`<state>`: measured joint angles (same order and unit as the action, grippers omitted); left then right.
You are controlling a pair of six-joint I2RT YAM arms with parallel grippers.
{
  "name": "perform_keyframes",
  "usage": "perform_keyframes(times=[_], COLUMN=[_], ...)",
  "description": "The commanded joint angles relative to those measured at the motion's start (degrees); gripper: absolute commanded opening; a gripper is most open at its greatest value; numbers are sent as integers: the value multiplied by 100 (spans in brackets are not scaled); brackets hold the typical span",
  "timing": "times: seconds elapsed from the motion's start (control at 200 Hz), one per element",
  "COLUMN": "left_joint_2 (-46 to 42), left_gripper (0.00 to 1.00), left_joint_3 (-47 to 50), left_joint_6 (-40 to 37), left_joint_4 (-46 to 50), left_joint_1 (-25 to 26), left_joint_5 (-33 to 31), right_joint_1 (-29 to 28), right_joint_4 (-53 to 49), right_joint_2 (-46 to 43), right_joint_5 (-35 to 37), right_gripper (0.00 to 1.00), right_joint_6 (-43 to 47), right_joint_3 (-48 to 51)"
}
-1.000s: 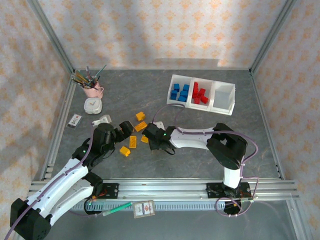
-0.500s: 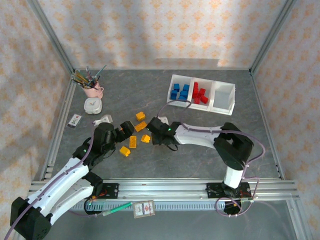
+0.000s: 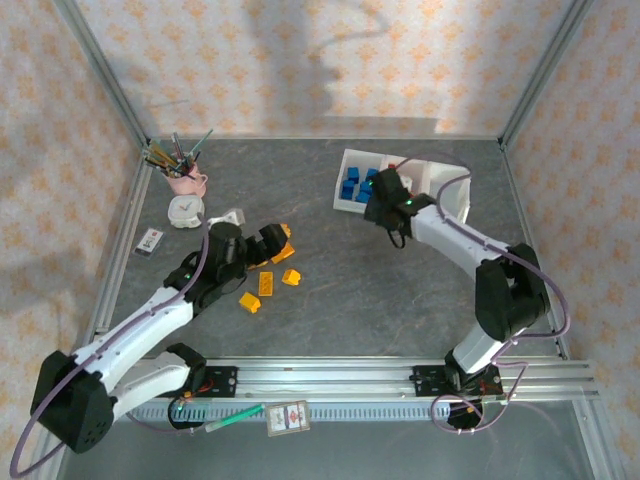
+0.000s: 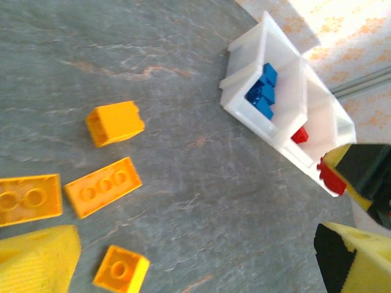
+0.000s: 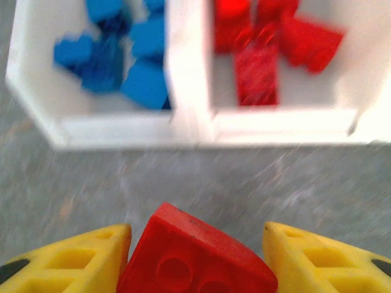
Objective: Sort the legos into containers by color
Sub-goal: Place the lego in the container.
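You've got a red lego [image 5: 197, 259] pinched in your right gripper [image 5: 195, 235], jaws roughly half shut, just short of the tray [image 5: 110, 129]. Its red compartment [image 5: 284, 116] sits at one o'clock in the wrist view, so reach there, then drop.

The table [image 3: 400, 290] looks like matt grey stone with pale veining. The tray [image 4: 241, 107] is smooth, milky translucent plastic. The orange bricks [image 4: 102, 186] and the red brick [image 5: 195, 259] are hard plastic with a slight sheen. The left claw [image 4: 198, 247] has fingers [image 4: 36, 259] of finely grained yellow plastic. The rails [image 3: 400, 372] are brushed metal
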<state>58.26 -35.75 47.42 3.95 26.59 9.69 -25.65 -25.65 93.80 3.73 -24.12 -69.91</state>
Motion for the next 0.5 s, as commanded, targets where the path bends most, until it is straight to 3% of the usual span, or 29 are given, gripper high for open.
perform_keyframes(times=[0.0, 0.31, 0.496], left_joint_2=[403, 1257, 1449], left_gripper=[99, 99, 99], left_joint_3=[-390, -912, -1128], left_joint_6=[-184, -325, -433], left_joint_4=[-557, -915, -869], left_joint_1=[148, 258, 257], left_joint_5=[217, 350, 348], right_joint_1=[419, 1191, 1273], right_joint_4=[185, 319, -10], right_joint_2=[331, 1783, 2330], right_joint_5=[286, 601, 581], right_gripper=[54, 55, 70], right_joint_6=[319, 751, 931], right_joint_3=[-537, -2146, -2984])
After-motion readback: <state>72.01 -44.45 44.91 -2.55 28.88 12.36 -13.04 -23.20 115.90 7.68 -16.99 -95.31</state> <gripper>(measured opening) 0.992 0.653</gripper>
